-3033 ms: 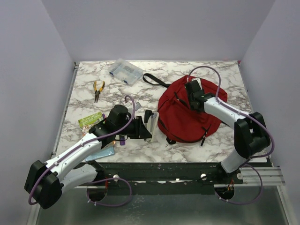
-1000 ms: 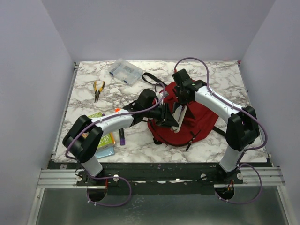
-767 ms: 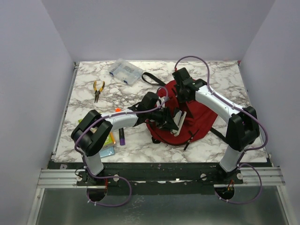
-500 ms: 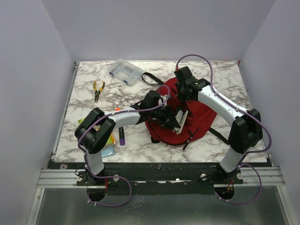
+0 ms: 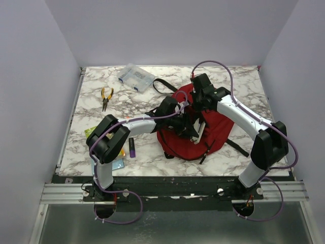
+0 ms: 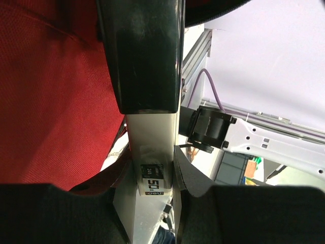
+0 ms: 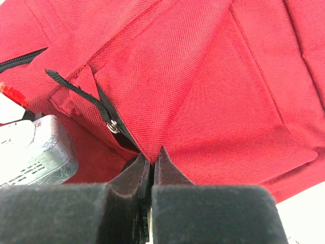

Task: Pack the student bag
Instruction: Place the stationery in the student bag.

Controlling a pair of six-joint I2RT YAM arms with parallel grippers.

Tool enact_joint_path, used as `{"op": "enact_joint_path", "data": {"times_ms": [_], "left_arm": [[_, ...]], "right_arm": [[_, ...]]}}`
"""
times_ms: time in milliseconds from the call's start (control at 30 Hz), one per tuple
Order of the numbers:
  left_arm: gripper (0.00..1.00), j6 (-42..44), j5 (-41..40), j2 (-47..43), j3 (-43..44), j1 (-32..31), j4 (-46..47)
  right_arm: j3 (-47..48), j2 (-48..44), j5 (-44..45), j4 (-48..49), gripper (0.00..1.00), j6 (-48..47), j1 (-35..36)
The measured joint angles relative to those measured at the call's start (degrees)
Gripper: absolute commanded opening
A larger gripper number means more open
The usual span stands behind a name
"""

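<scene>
One student bag (image 5: 216, 127), dark red, lies on the marble table (image 5: 244, 84) right of centre. One black strap (image 5: 163, 86) trails toward the back left.

Two arms, both on the bag:
- The right gripper (image 5: 202, 104) is at the bag's far edge. In the wrist view the right gripper (image 7: 151, 163) has its fingers closed, pinching a fold of red fabric just beside the open zip. One zip pull (image 7: 113, 127) is near the tips.
- The left gripper (image 5: 189, 127) is over the bag's middle. In the wrist view the left gripper (image 6: 152, 195) is clamped on one white flat item (image 6: 152, 147) with a black end and a small printed label. Red fabric touches the item on its left side.

Elsewhere on the table:
- one clear plastic box (image 5: 135, 77), back left
- one pliers (image 5: 105, 97) with yellow handles, near the box
- one purple marker (image 5: 132, 148), just beside the left arm
- flat packets (image 5: 116, 163) partly under the left arm, count unclear
</scene>
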Motion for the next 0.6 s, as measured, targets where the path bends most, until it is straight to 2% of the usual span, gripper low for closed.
{"op": "enact_joint_path", "data": {"times_ms": [300,467,600], "left_arm": [[0.00,3.80,-0.98,-2.23,-1.73,-0.72,-0.98],[0.00,3.28,0.90,0.70,3.74,-0.42,-2.16],[0.00,-0.42,2.64,3.67,6.86,-0.28,-0.48]], "right_arm": [[-2.19,-1.57,-1.70,0.37,0.01,0.15,0.00],[-2.54,-2.49,-3.10,0.98,0.01,0.57,-0.07],[-2.62,-2.97,-3.50,1.44,0.01,1.18,-0.46]]}}
